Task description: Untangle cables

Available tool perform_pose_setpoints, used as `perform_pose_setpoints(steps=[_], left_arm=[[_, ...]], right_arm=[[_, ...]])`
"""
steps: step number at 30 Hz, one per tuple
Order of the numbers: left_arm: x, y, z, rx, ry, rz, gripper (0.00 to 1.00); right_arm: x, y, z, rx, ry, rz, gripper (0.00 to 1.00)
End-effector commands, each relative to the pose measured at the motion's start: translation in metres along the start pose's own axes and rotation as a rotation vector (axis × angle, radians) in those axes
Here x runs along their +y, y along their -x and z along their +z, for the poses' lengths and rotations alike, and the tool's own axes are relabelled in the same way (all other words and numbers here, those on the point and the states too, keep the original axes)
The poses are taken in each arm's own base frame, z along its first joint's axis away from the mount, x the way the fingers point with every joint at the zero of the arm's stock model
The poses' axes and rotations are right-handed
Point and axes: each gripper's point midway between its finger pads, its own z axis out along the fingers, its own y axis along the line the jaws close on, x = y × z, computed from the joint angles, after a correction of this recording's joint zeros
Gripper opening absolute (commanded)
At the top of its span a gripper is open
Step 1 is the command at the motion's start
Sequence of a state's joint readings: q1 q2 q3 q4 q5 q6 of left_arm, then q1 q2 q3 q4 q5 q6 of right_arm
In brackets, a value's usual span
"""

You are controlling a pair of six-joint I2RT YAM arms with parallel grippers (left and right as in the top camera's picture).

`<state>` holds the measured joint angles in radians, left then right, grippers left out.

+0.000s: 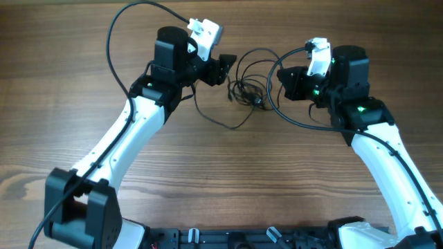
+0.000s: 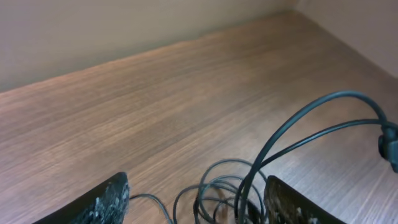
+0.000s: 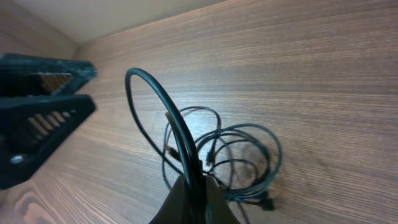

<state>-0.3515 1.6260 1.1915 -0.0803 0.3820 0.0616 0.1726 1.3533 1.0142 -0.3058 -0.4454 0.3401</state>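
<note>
Jaws of the left gripper [image 1: 225,68] are gaping empty just short of the cables [image 1: 246,88], lying coiled between the arms, while the right gripper [image 3: 191,198], shut, is seemingly pinching one strand.

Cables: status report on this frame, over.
Left gripper open, the cables between its fingers. Right gripper shut on a raised strand. Tangle not yet undone, coiled between arms. No obstruction seen.

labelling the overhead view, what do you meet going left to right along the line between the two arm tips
left pincer, open → cables in a loose tangle → right pincer, shut on a strand of them
</note>
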Motion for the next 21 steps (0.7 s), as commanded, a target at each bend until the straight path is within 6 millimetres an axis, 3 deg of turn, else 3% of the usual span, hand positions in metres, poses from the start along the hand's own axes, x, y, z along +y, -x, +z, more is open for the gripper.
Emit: perform_pose_setpoints(steps=[1, 10, 14, 16, 17, 19, 21], left_arm=[[-0.014, -0.003, 0.011, 0.009, -0.073, -0.016, 0.71], [-0.051, -0.005, 0.021, 0.012, -0.149, 0.024, 0.71], [-0.054, -0.004, 0.022, 0.008, -0.154, 0.029, 0.50], [-0.051, -0.003, 0.022, 0.005, -0.143, 0.030, 0.44], [-0.050, -0.003, 0.022, 0.005, -0.133, 0.032, 0.34], [-0.047, -0.003, 0.023, 0.005, -0.118, 0.032, 0.04], [-0.045, -0.003, 0.023, 0.004, -0.104, 0.032, 0.04]], right_arm=[[0.015, 0.009, -0.013, -0.038, 0.044, -0.014, 0.05], [0.021, 0.010, -0.015, -0.040, 0.074, -0.004, 0.04], [0.025, 0.009, -0.015, -0.035, 0.093, -0.005, 0.05], [0.026, 0.009, -0.015, -0.034, 0.096, -0.006, 0.05], [0.026, 0.010, -0.016, -0.037, 0.097, -0.007, 0.05], [0.028, 0.012, -0.019, -0.046, 0.099, -0.013, 0.05], [0.029, 0.013, -0.021, -0.052, 0.100, -0.016, 0.05]])
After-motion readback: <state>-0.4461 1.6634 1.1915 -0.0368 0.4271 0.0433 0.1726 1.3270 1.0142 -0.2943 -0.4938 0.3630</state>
